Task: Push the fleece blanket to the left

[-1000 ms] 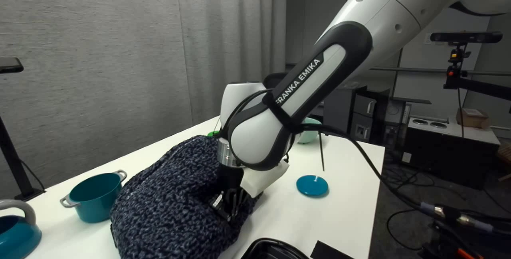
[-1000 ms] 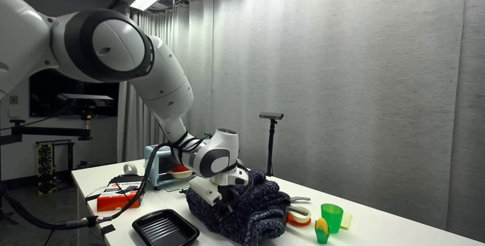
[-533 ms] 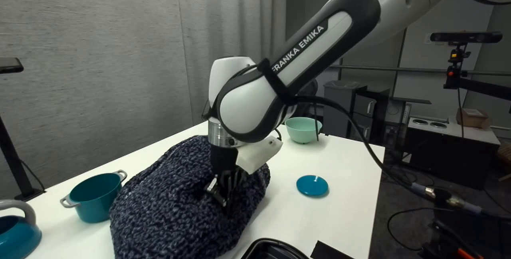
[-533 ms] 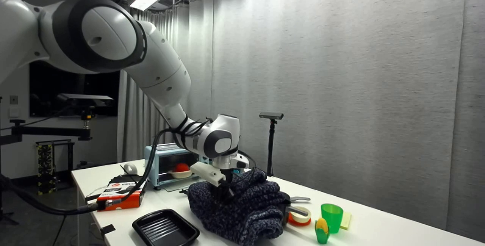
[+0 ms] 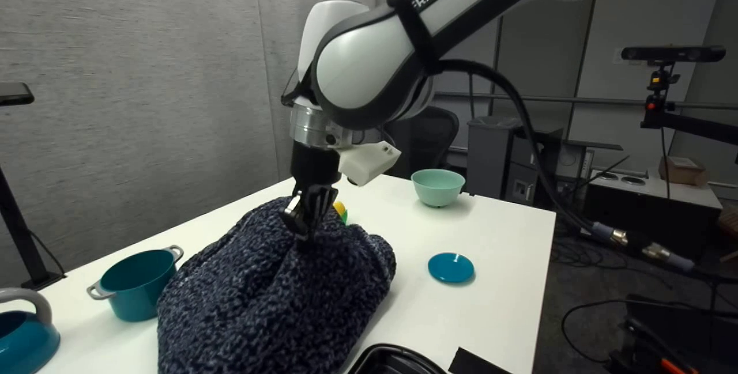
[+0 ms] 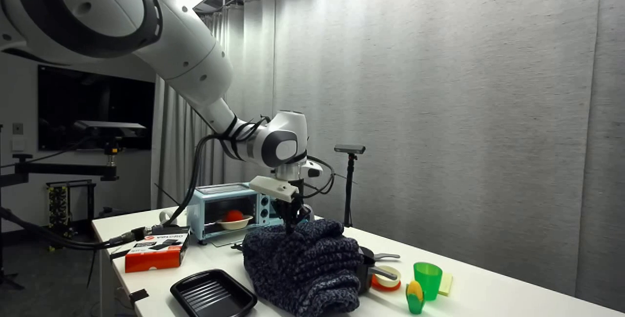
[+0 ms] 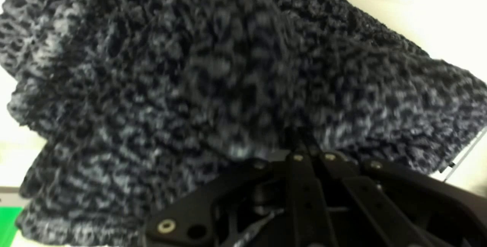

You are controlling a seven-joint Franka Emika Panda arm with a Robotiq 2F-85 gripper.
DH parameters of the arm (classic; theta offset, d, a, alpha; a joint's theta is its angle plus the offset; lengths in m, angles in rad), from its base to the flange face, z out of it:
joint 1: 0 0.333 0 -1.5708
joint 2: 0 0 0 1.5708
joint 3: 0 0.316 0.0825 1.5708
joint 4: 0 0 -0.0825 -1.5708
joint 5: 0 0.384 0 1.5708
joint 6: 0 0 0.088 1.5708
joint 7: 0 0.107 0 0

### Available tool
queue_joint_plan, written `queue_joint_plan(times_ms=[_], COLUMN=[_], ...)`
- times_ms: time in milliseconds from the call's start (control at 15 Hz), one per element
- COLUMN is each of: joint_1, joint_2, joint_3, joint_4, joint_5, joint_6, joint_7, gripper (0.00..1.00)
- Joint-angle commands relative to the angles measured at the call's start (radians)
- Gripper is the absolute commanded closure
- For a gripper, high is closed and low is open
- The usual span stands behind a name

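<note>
Gripper: yours points down over the heap, its tips at the top of the blanket.
Jaws: you have them together, pinching a fold of the cloth; how much is caught, you cannot tell from the wrist view.
Blanket: dark blue and knitted, bunched on the white table; in both exterior views you see its cloth rise to a ridge beneath your tips, its lower folds resting below.
Pot: teal, upright, just beside the blanket in an exterior view; whether the two touch, you cannot tell.
Tray: black, on the table near the blanket; you see part of it in both exterior views.
Disc: blue, flat on the table, apart from the blanket.
Bowl: pale green, upright, well apart from your blanket.
Oven: light blue, farther back than the blanket in an exterior view.
Cup: green, upright, with corn standing just beside it.
</note>
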Motion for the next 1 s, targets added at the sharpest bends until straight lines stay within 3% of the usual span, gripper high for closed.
queue_joint_plan(times_ms=[0, 800, 867, 933], joint_1=[-0.014, -0.021, -0.017, -0.011], joint_2=[-0.048, -0.146, -0.147, -0.137], joint_3=[0.016, -0.015, -0.02, -0.019], joint_4=[0.01, 0.04, 0.036, 0.028], joint_5=[0.034, 0.023, 0.017, 0.016], joint_6=[-0.041, -0.201, -0.199, -0.169], joint_7=[-0.089, -0.173, -0.152, -0.142], gripper=[1.0, 1.0, 0.74, 0.98])
